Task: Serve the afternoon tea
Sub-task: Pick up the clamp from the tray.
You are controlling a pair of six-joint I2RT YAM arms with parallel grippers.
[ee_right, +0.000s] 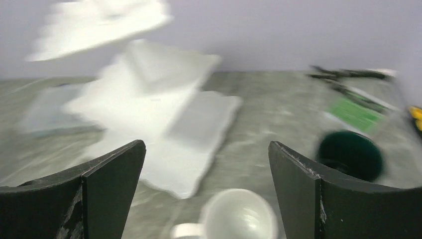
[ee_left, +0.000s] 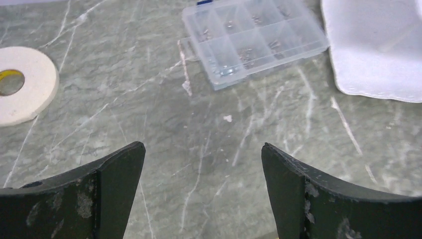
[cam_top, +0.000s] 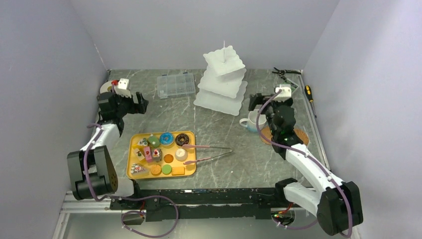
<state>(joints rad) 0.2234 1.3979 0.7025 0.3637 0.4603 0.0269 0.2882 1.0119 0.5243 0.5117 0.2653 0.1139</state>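
Small colourful toy pastries (cam_top: 160, 149) lie on a yellow tray (cam_top: 134, 155) at the front left. The white three-tier stand (cam_top: 222, 82) rises at the back centre, blurred in the right wrist view (ee_right: 149, 104). A white mug (cam_top: 254, 121) stands right of it. My right gripper (cam_top: 256, 101) hovers open just behind that white mug (ee_right: 239, 216), nothing between its jaws (ee_right: 206, 144). A dark-green mug (ee_right: 350, 155) shows further right. A cork coaster (cam_top: 300, 135) lies beside the right arm. My left gripper (cam_top: 142, 103) is open over bare table (ee_left: 203, 145).
Pink tongs (cam_top: 209, 152) lie right of the tray. A clear compartment box (cam_top: 175, 84) sits left of the stand and ahead of the left gripper (ee_left: 254, 37). A white tape roll (ee_left: 20, 82) lies at the far left. Pliers (cam_top: 286, 73) and a screwdriver (cam_top: 309, 92) are at the back right.
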